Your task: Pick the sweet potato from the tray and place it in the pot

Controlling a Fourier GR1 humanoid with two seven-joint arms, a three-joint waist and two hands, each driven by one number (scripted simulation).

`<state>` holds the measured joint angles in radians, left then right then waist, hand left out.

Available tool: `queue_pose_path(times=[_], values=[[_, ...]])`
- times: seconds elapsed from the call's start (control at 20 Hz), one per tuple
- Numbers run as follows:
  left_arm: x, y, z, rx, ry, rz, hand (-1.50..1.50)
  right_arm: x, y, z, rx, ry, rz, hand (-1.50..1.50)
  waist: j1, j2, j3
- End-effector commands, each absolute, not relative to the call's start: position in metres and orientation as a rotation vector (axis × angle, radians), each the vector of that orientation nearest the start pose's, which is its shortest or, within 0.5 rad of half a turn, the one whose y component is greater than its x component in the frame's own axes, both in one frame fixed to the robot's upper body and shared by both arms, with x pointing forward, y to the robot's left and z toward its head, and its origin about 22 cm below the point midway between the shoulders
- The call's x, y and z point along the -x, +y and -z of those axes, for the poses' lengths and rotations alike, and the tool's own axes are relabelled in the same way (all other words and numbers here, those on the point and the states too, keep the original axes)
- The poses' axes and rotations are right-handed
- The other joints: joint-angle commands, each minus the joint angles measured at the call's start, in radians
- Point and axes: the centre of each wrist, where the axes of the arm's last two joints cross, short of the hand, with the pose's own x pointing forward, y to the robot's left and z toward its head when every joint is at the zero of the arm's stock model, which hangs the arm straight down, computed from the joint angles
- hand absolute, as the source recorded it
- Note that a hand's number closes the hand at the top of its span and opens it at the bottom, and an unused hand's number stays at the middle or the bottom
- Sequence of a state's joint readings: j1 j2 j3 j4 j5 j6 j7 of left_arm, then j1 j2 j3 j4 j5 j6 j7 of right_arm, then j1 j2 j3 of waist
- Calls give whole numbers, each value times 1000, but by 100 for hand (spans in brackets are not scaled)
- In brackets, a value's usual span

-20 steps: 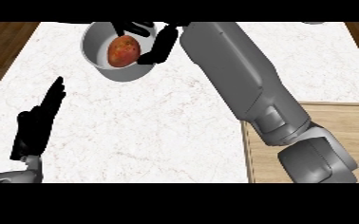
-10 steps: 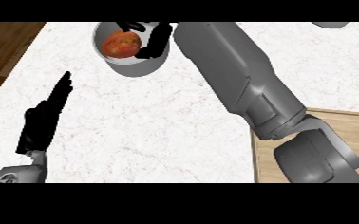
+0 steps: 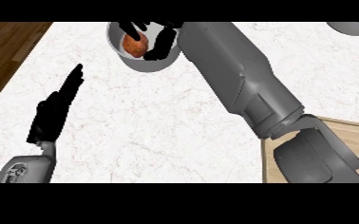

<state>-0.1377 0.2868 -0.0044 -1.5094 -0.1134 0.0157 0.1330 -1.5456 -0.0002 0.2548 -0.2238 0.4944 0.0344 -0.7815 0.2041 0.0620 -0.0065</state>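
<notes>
Near the top of the frame, left of centre, the grey pot (image 3: 151, 65) stands on the white counter (image 3: 154, 118). Inside its rim sits the sweet potato (image 3: 134, 45), with the right hand (image 3: 163, 45) curled round it, thumb on one side and fingers on the other. Whether the potato touches the pot's bottom is hard to judge from this angle. At lower left the left hand (image 3: 52, 111) rests with its fingers straight and together, pointing up. A corner of the wooden tray (image 3: 347, 133) shows at lower right.
</notes>
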Motion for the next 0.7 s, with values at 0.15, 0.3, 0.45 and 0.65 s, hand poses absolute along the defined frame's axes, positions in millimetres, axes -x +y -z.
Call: queue_pose_path(times=[0.15,0.3,0.45,0.65], values=[[-281,277,-46,-289,-1497,344,0,-453,-17,-190,248,2929,2231,-150,48,4,0],[-285,264,-42,-283,-1508,343,0,-453,-18,-188,311,2955,2189,-150,47,6,1],[-288,264,-43,-283,-1498,356,0,-453,-18,-190,382,3015,2111,-150,40,9,2],[-293,265,-48,-283,-1500,321,0,-456,-27,-183,803,3266,1688,-150,38,12,5]])
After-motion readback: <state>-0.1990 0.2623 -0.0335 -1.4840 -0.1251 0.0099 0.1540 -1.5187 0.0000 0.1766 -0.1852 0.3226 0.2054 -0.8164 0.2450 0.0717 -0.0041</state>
